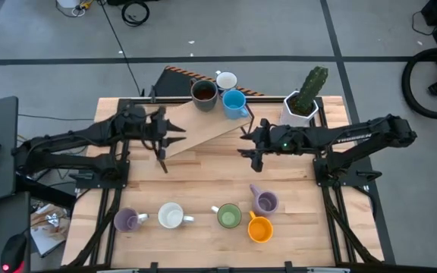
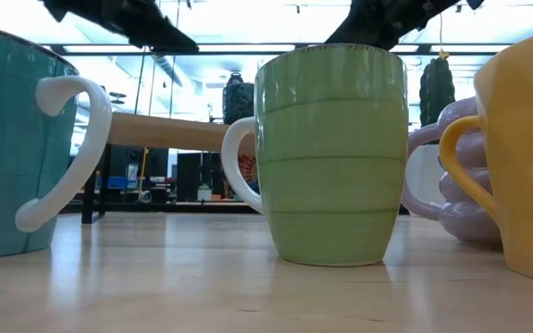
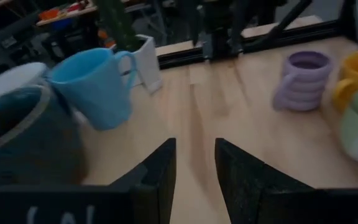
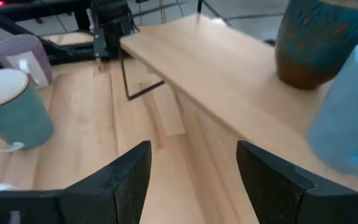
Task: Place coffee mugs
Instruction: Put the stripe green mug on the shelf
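Both my grippers hang empty above the pale wooden surface (image 1: 203, 178). My left gripper (image 1: 165, 135) has its jaws a narrow gap apart; my right gripper (image 1: 247, 142) has its jaws partly open. Neither holds a mug.

Location of task items: three sit on the raised light-wood shelf (image 1: 196, 125) at 12 o'clock: the dark brown glazed ceramic mug (image 1: 203, 93), the white ceramic mug (image 1: 226, 80) and the sky-blue ceramic mug (image 1: 234, 103). Five remain on the surface toward 6 o'clock: the pale purple mug (image 1: 126, 220), the teal-sided mug with white interior (image 1: 171, 216), the green ribbed mug (image 1: 228, 215), the ringed lilac mug (image 1: 265, 201) and the orange mug (image 1: 259, 228).

Risks noted:
- The sky-blue ceramic mug stands near the shelf's edge, close to my right gripper. In my judgement a careless sweep could knock it off.
- The ringed lilac mug and orange mug sit just beside each other. Wide jaws descending on one may nudge the other.
- The shelf mugs are clustered. Another set down there could strike its neighbours.
- The white hexagonal pot with a cactus (image 1: 302, 106) lies at 1 o'clock, near my right arm's path.
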Tool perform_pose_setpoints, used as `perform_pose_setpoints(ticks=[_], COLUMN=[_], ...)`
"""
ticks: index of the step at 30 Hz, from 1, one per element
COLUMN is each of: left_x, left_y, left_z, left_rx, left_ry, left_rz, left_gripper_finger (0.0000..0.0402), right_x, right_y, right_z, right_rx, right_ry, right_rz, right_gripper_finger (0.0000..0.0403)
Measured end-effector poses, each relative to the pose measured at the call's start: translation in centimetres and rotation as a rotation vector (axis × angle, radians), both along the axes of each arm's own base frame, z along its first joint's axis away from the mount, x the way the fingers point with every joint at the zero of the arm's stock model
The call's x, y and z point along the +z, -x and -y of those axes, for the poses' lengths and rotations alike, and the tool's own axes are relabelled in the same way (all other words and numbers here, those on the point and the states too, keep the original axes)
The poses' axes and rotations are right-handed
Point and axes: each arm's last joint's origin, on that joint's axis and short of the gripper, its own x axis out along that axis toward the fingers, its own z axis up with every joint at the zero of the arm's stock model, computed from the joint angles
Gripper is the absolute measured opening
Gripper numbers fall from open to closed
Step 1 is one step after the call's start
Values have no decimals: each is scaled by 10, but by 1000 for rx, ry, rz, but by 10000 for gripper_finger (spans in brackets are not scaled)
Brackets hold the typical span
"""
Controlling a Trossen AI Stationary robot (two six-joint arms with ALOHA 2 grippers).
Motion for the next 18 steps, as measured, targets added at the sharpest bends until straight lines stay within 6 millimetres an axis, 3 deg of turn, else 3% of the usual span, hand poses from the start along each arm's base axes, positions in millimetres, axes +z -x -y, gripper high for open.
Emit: perform_pose_setpoints(ticks=[10,18], left_x=[-43,-51], left_y=[5,7], left_z=[42,79], left_rx=[-126,-173], left_ry=[50,-2], left_rz=[-64,-18], left_gripper_finger=[116,116], right_x=[1,11], right_y=[-37,-68], right_z=[-37,-69], right_rx=[78,121], right_ry=[22,43], right_rz=[-141,-239], right_gripper_finger=[242,242])
